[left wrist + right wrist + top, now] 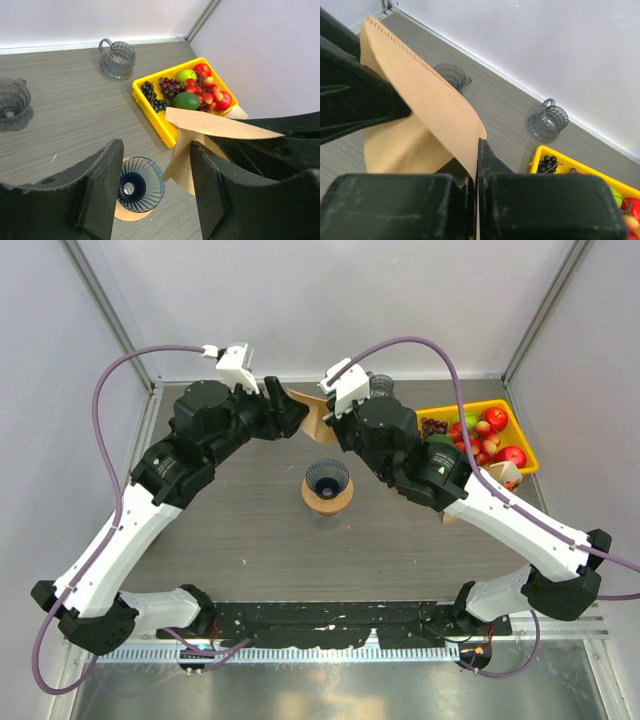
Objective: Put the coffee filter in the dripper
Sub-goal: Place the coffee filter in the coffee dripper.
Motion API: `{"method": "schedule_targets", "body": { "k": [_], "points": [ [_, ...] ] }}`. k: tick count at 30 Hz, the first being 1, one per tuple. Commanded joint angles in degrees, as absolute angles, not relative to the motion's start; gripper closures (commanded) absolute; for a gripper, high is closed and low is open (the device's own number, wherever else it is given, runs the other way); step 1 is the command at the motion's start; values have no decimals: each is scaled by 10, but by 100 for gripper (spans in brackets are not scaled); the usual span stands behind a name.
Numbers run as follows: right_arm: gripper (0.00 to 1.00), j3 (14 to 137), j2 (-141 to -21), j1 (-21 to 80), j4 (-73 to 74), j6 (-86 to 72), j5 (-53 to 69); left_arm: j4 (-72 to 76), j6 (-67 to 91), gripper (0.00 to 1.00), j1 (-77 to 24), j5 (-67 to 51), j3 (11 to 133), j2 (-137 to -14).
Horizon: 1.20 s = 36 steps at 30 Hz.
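A brown paper coffee filter (427, 107) hangs in the air between two robot arms, above the back of the bench (250, 530). It is well short of the dark blue dripper (327, 480), which waits on a brown disc nearer the arms' bases. The right pincer (477, 150) is clamped tight on one edge of the filter. The left pincer (156, 150) stands partly spread and holds nothing, though one finger appears to rest against the paper. The thin paper could crease or tear if the two arms pull against each other. A filter left flat would likely perch on the dripper's rim rather than settle into the cone. An arm coming down off-centre might also knock the light dripper from its spot. A yellow fruit tray (157, 125) and a glass jug (118, 60) sit off to the side, apart from the dripper.
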<state>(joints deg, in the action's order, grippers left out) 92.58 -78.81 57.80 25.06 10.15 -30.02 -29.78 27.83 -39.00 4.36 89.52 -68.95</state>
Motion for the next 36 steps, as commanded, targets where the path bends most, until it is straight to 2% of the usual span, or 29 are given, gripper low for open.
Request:
{"method": "schedule_targets", "body": {
  "k": [1,6,18,28,36],
  "points": [
    [95,960,-796,584,237,50,-327,-265,294,41,-394,69,900,-698],
    [95,964,-812,595,226,46,-349,-254,301,39,-393,74,914,-713],
    [95,946,-821,604,195,50,-419,-202,360,21,-393,73,857,-670],
    [95,959,-826,605,199,11,-410,-230,380,33,-393,92,880,-703],
    [95,974,-839,609,208,-15,-439,-234,392,32,-393,105,905,-728]
  ]
}}
